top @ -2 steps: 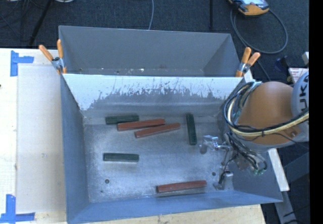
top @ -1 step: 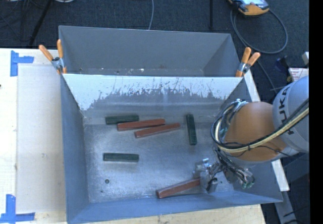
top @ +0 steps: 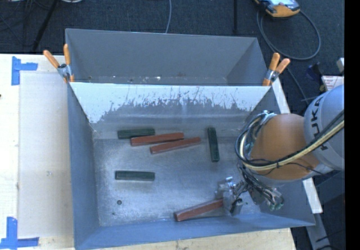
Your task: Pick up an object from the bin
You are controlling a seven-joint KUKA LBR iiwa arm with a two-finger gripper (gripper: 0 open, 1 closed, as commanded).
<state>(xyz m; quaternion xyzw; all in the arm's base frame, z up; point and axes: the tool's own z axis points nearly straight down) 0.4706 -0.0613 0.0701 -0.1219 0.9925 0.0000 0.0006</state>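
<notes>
Down at the lower right of the frame, nearest the onlooker, the gripper (top: pixel 233 198) of the KUKA arm sits low inside the grey metal bin (top: pixel 169 63), close to the near wall and the right-hand corner. It is at the right end of a flat brown stick (top: pixel 197 210), which lies on the bin floor along the near wall, its left end dipping slightly toward the bottom of the frame. The gripper's dark hardware covers that end of the stick, and whether the fingers are parted or closed on it cannot be told from this angle. Just above the gripper, the wrist's orange cover (top: pixel 281 142) bulges at the bin's right side, with a loop of cables (top: pixel 246 139) round its left flank.

Further in, left of centre, a lone green bar (top: pixel 135 175) lies level on the floor, well apart from everything else. Beyond it, near the cables, a lengthwise green bar (top: pixel 214 144) points up the frame. To its left two more sticks, the lower brown stick (top: pixel 175 145) and the upper brown stick (top: pixel 156 139), lie just beside each other, staggered and slanting up to the right. Farthest back, a far green bar (top: pixel 135 133) rests at the upper stick's left end, at the foot of the scratched, sloping far wall.
</notes>
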